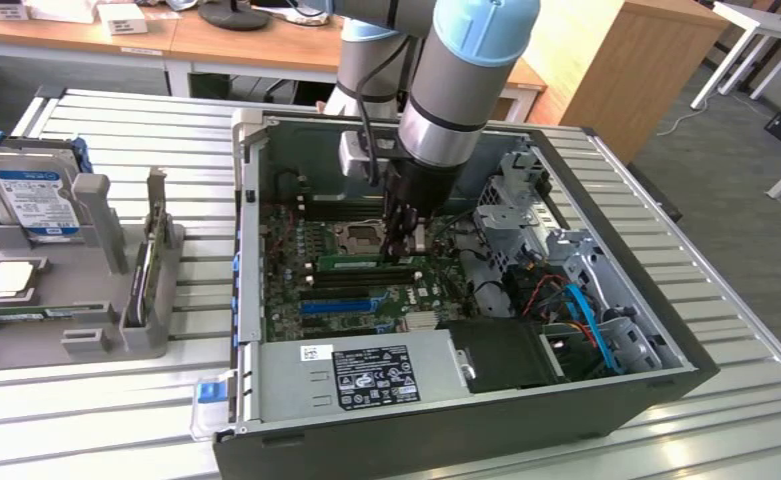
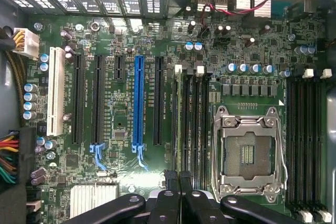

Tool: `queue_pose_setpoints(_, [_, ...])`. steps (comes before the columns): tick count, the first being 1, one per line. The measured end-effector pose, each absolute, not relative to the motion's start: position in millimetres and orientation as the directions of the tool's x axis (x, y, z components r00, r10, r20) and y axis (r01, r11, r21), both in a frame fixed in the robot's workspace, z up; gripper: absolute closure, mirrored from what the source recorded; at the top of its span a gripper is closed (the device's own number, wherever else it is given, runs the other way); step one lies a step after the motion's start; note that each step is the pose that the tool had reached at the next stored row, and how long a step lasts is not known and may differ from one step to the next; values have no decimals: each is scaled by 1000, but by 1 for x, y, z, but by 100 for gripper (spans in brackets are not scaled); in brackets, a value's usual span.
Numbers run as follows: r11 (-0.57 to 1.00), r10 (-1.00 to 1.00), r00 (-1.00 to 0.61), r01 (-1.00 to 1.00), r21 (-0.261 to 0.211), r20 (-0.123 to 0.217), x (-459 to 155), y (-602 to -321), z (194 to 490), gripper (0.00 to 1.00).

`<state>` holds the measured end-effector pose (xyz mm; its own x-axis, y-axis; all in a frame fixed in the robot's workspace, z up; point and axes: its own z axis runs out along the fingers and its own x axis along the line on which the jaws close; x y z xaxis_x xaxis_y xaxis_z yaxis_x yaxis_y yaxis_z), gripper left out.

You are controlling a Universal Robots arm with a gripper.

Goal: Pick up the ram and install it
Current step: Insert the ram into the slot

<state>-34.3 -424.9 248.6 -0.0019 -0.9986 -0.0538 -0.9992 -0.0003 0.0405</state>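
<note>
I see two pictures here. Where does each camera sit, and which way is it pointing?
Exterior view: off the arm, raised, looking down into the open computer case; it shows the arm and its gripper.
Wrist view: on the wrist, facing the motherboard head-on; it shows the gripper's black fingers.
Shared: the gripper, the blue slot and the processor socket.

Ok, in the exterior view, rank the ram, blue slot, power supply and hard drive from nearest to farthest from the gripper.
From the gripper:
1. ram, in its slot right beside the gripper.
2. blue slot, further along the board.
3. power supply, at the near wall of the case.
4. hard drive, outside the case, far to the exterior view's left.
</note>
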Motion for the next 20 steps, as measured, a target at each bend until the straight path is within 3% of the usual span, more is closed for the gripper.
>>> queue_pose_setpoints(20, [0, -999, -2, -999, 40, -54, -34, -424, 241, 88])
